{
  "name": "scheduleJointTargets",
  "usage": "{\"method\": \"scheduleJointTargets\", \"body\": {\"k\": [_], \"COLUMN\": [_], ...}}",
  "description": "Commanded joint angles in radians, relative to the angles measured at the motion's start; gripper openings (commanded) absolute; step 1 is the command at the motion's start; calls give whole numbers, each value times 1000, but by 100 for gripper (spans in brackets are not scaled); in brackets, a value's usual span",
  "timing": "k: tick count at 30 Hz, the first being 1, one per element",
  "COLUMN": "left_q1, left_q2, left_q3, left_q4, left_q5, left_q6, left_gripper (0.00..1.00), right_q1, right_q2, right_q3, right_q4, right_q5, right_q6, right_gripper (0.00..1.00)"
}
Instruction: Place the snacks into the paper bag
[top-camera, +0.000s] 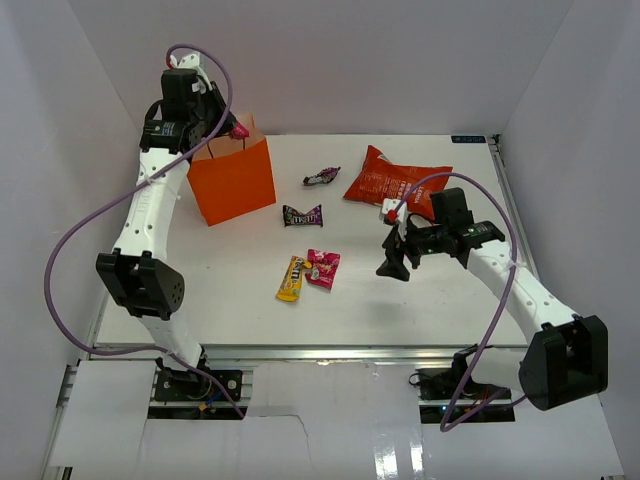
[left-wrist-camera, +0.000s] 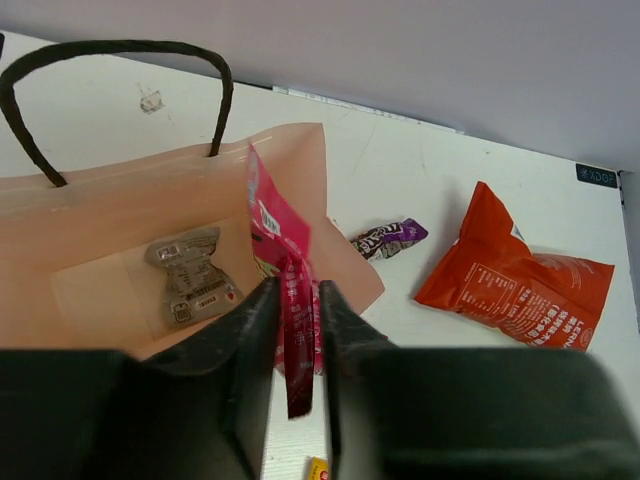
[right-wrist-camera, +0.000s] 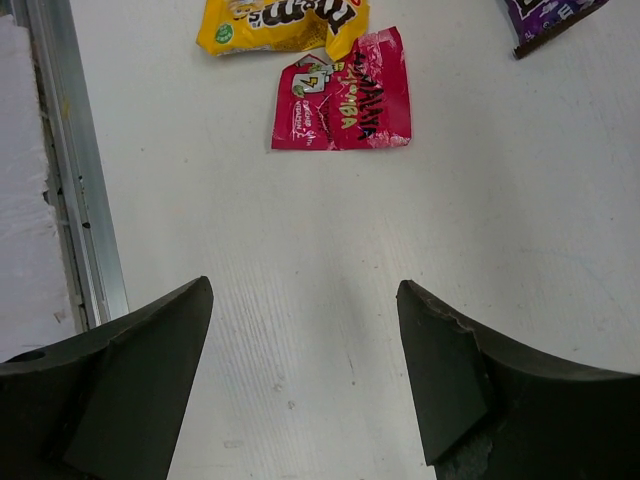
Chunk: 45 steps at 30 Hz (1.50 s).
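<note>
The orange paper bag (top-camera: 232, 182) stands upright at the back left, its pale inside (left-wrist-camera: 80, 200) holding a silver packet (left-wrist-camera: 190, 275). My left gripper (top-camera: 232, 128) hangs over the bag's right rim. Its jaws (left-wrist-camera: 293, 290) stand narrowly around a pink packet (left-wrist-camera: 283, 235) that dangles into the bag's mouth. On the table lie the red chip bag (top-camera: 395, 180), a small purple-silver packet (top-camera: 321, 177), a dark purple packet (top-camera: 302, 214), a yellow packet (top-camera: 292, 278) and another pink packet (top-camera: 323, 267). My right gripper (top-camera: 392, 265) hovers open and empty (right-wrist-camera: 305, 300) just right of the pink (right-wrist-camera: 345, 95) and yellow (right-wrist-camera: 280, 22) packets.
White walls enclose the table on three sides. A metal rail (right-wrist-camera: 75, 200) runs along the near edge by the right gripper. The bag's black cord handle (left-wrist-camera: 120, 45) arches over its far wall.
</note>
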Motion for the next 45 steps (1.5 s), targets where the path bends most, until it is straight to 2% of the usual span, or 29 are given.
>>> {"method": "scheduleJointTargets", "body": {"k": [1, 2, 6, 12, 15, 18, 19, 22, 23, 25, 26, 29, 35, 36, 40, 44, 45], "left_q1": [7, 9, 21, 27, 27, 27, 27, 27, 27, 27, 27, 27, 27, 27, 26, 24, 23], "left_q2": [-39, -47, -62, -126, -201, -401, -532, -736, -865, -1018, -1057, -1165, -1262, -1262, -1219, -1153, -1139], "left_q3": [-5, -11, -14, 40, -9, -231, -385, -610, -738, -845, -927, -1032, -1325, -1402, -1554, -1622, -1631], "left_q4": [5, 5, 5, 14, 51, 210, 250, 369, 384, 386, 372, 309, 306, 327, 445, 510, 521], "left_q5": [-6, -10, -26, -3, 13, 20, 25, 40, 45, 66, 75, 141, 270, 296, 388, 430, 433], "left_q6": [-7, -7, -8, 10, 7, -5, -13, -71, -106, -143, -160, -246, -441, -461, -551, -587, -588], "left_gripper": [37, 46, 65, 76, 80, 87, 92, 98, 98, 98, 98, 98, 98, 98, 98, 98, 98], "right_q1": [-3, -3, -5, 27, 101, 179, 220, 302, 320, 362, 371, 385, 385, 390, 397, 397, 397], "right_q2": [15, 18, 41, 127, 237, 350, 384, 416, 427, 479, 501, 578, 688, 712, 743, 757, 763], "right_q3": [1, 1, 7, 53, 116, 182, 194, 211, 226, 258, 272, 323, 374, 381, 406, 395, 391], "right_q4": [30, 33, 43, 43, 49, 67, 76, 160, 174, 173, 171, 148, 174, 173, 177, 207, 211], "right_q5": [-31, -34, -54, -78, 15, 121, 148, 322, 407, 487, 506, 548, 580, 586, 644, 669, 669], "right_q6": [22, 27, 50, 129, 313, 531, 571, 760, 825, 867, 899, 933, 975, 979, 978, 973, 967], "right_gripper": [80, 80, 80, 79, 76, 72, 72, 73, 74, 76, 77, 77, 77, 76, 75, 72, 68]}}
